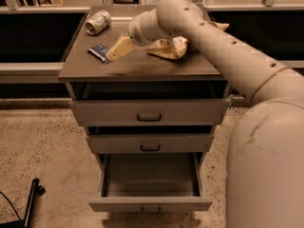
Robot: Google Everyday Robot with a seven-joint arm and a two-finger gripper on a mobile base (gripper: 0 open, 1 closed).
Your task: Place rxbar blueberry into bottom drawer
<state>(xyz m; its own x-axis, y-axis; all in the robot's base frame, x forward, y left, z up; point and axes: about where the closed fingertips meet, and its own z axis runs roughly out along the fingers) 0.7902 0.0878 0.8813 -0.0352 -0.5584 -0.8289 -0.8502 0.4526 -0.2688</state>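
The rxbar blueberry point(99, 52), a small flat dark blue bar with a white patch, lies on the left part of the grey cabinet top point(142, 68). My gripper point(118, 49) hangs just right of the bar, its tan tip several cm above the bar's right edge. The bottom drawer point(150, 205) is pulled out and looks empty inside. The two shallower drawers above it are slightly out.
A crushed green-white can point(98, 22) lies at the back left of the top. A tan-and-brown chip bag point(167, 48) lies at the middle right, partly behind my arm. A black stand foot point(31, 202) is on the floor at lower left.
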